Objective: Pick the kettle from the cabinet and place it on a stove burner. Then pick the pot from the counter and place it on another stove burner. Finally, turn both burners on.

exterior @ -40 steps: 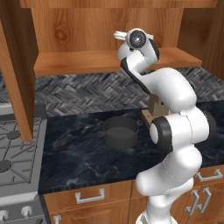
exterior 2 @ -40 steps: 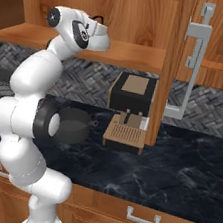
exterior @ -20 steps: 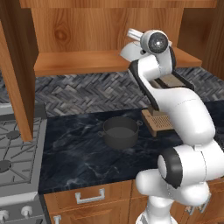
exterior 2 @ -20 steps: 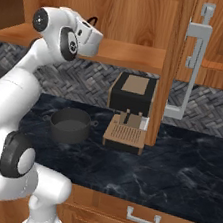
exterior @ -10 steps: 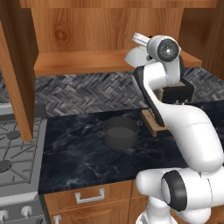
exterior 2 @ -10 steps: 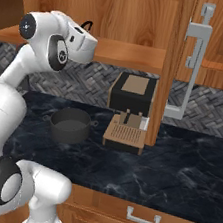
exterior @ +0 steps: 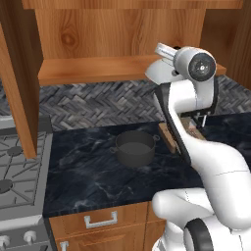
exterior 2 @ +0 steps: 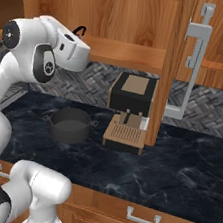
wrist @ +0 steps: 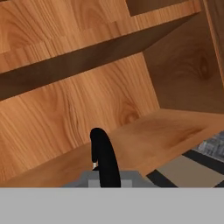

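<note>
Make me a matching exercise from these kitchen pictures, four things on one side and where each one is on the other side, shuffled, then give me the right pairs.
Things:
1. pot
2. kettle
3. stove
4. coffee machine

Places:
A. at the far left end of the counter, in the left base view
B. at the cabinet shelf, its black handle in the shut gripper
C. in the open on the black counter, nothing in it
D. on the counter by the wooden cabinet side, right of the pot in the right base view

Pairs: 1-C, 2-B, 3-A, 4-D
</note>
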### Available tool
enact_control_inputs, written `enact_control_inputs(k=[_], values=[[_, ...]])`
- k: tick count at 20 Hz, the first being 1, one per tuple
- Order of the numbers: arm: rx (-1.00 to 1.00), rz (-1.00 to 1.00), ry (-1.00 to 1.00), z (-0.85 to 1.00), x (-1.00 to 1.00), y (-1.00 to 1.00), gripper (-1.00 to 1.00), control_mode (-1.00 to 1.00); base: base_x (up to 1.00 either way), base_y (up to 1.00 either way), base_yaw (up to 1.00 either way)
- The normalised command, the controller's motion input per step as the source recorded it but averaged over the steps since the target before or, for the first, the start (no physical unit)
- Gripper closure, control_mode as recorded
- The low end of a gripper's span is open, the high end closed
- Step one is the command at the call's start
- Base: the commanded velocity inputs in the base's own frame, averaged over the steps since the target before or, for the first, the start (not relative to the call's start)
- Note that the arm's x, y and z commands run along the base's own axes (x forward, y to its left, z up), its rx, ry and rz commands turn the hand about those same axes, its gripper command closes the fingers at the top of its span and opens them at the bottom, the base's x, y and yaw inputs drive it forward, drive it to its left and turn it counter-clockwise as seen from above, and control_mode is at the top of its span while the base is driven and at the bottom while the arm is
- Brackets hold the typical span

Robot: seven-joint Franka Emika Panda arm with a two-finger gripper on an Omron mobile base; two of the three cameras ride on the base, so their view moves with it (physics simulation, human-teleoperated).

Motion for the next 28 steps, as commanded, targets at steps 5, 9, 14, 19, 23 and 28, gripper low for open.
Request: enact_control_inputs(k=[5,9,14,19,23,28], values=[[0.02,-0.01,0.02,0.01,-0.66,0.00,1.00,-1.00,0.00,0.00,0.00],[0.01,0.00,0.04,0.06,-0.56,0.00,1.00,-1.00,0.00,0.00,0.00],[0.00,0.00,0.04,0.00,-0.54,0.00,1.00,-1.00,0.00,0.00,0.00],[0.00,0.00,0.04,0.00,-0.50,0.01,1.00,-1.00,0.00,0.00,0.00],[0.00,0.00,0.01,-0.02,-0.33,0.01,1.00,-1.00,0.00,0.00,0.00],[-0.01,0.00,0.00,0.00,-0.06,0.02,1.00,-1.00,0.00,0.00,0.00]])
